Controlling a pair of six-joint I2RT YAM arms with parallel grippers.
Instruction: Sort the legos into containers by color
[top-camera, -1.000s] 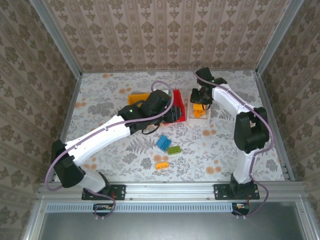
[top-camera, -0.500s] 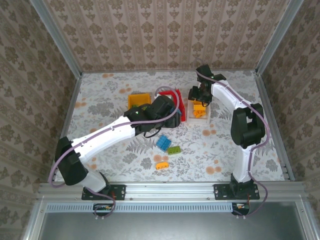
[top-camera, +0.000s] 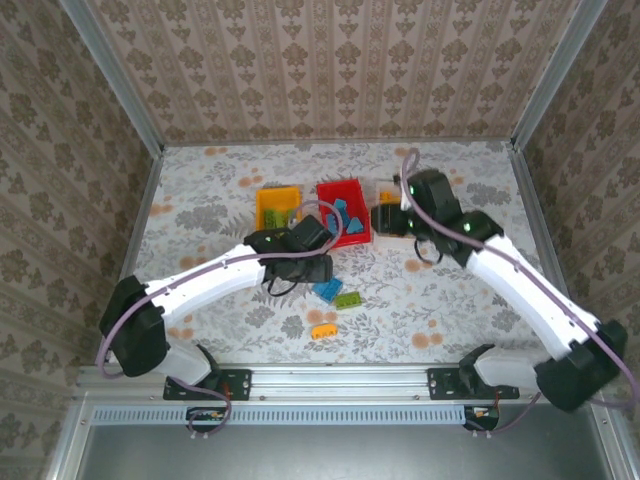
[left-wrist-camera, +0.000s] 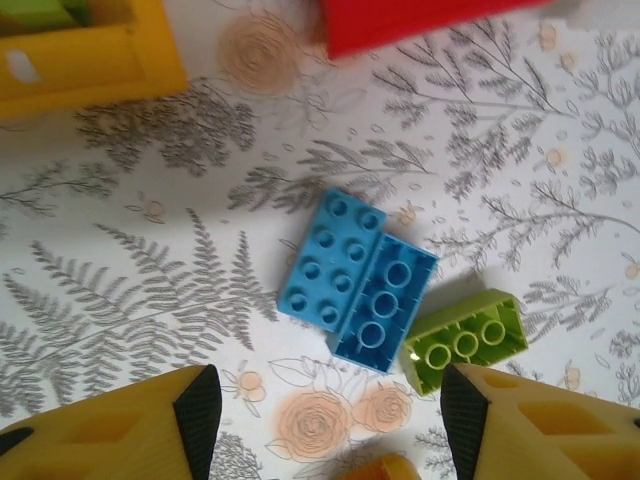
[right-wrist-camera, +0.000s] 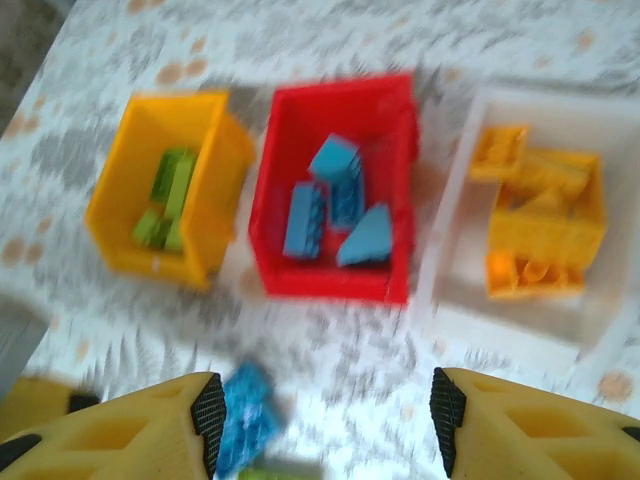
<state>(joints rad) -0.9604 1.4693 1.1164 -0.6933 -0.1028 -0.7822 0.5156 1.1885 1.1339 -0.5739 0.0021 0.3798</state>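
Open and empty at the left gripper (left-wrist-camera: 327, 405), blue legos (left-wrist-camera: 335, 262) at frame centre on the desk (left-wrist-camera: 150, 230). Open and empty at the right gripper (right-wrist-camera: 327, 415), red container (right-wrist-camera: 335, 280) at upper centre.

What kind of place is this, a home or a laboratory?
Most likely a laboratory robot cell: two robot arms bolted to a metal rail, and wallpapered panels held in aluminium posts enclosing the table.
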